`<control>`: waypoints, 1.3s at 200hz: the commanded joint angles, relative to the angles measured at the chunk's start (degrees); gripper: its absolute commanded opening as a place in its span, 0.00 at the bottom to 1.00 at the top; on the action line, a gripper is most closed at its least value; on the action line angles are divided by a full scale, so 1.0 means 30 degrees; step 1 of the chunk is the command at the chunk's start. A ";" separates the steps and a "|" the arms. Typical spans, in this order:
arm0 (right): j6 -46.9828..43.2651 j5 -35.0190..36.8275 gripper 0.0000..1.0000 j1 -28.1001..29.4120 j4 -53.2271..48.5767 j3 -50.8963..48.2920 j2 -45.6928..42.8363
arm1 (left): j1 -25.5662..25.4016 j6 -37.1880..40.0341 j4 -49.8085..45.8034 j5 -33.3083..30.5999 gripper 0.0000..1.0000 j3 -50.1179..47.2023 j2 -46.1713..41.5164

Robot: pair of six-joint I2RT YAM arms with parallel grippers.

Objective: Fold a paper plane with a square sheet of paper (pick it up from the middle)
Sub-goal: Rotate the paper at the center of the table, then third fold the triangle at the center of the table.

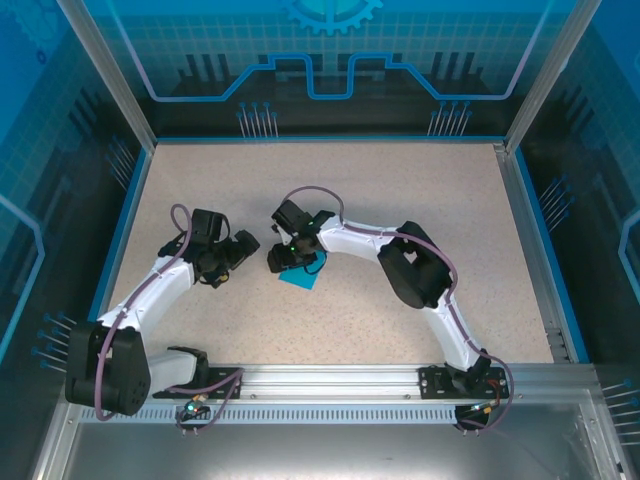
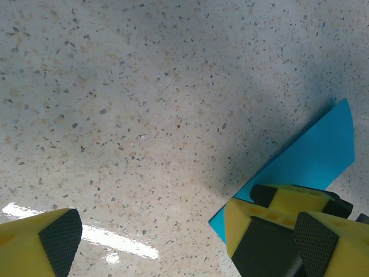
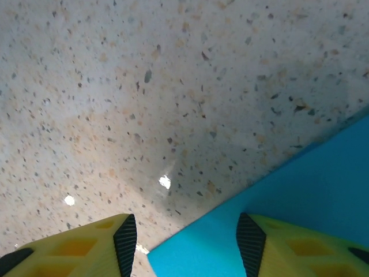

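Square sheet of paper (image 1: 300, 281) flat on desk (image 1: 400, 200), centre. Right gripper (image 3: 187, 245) is nearer, straddling its edge, jaws half apart, nothing held. Left gripper (image 2: 184, 248) just beside the paper, jaws wide, empty.

A robotics lab cell; blue printed panels (image 1: 330, 60) on aluminium posts (image 1: 110, 75) wall a speckled table (image 1: 400, 190). The left arm (image 1: 150, 290) and right arm (image 1: 355, 240) stand bolted to its near rail (image 1: 330, 375).
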 commanded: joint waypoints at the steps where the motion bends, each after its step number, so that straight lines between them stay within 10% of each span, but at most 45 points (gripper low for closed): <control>1: -0.3740 -0.0975 0.53 0.0163 -0.2033 -0.1197 -0.0120 | 0.0146 0.0370 0.0021 0.0824 0.98 0.0321 0.0256; 71: -1.1125 -0.2455 0.55 -0.1522 -0.3472 -0.5401 -0.4141 | -0.1067 0.1122 0.0516 0.1511 0.99 0.0978 0.1065; 151: 0.1482 -0.3458 0.62 -0.5533 0.3672 -1.2292 -1.1603 | -0.5274 0.1331 0.4461 0.4978 0.77 0.2516 0.4204; 194: 0.2664 -0.3950 0.63 -0.6589 0.3846 -1.4380 -1.2460 | -0.6960 0.0892 0.6309 0.6739 0.47 0.4148 0.7471; 260: 0.3180 -0.4389 0.62 -0.6714 0.4497 -1.4910 -1.1498 | -0.7374 0.1072 0.4823 0.5546 0.26 0.6075 1.0707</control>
